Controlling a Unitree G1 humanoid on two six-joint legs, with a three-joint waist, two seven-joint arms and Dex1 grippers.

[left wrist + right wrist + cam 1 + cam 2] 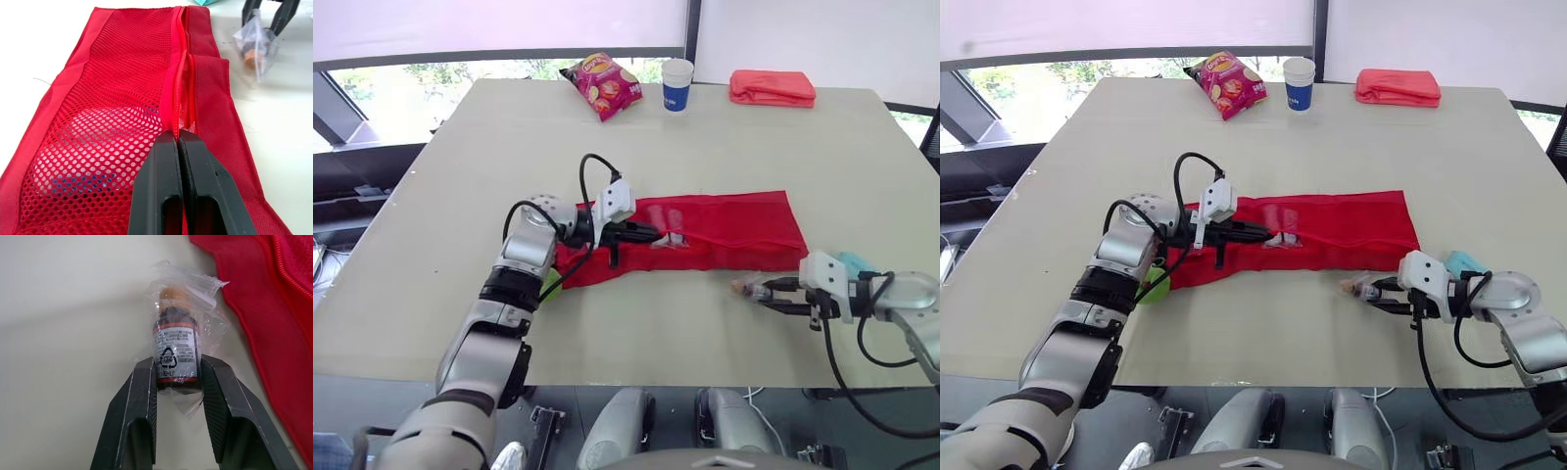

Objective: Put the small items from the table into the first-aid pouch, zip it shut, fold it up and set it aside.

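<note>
The right gripper (177, 364) is closed on a small bottle (175, 345) that is sealed in a clear plastic bag. Its two fingers press the label end, and the orange cap points away from the wrist. This gripper is at the near right of the counter (460, 196) and points to the left, with the forearm low and almost level behind it. I cannot tell if the bottle rests on the counter or is just above it. The first-aid pouch (734, 230) lies flat in the middle of the counter, its long axis running from left to right. Its right end is just beyond the bottle, on the far side. So the bottle must go away from the robot and a little to the left to reach the zip (182, 63), which runs along the length of the pouch. The left gripper (651, 235) is pinched shut on the edge of this zip, its arm bent and reaching to the right. I judge the right arm should do the insert, being nearer to the free part of the zip
</note>
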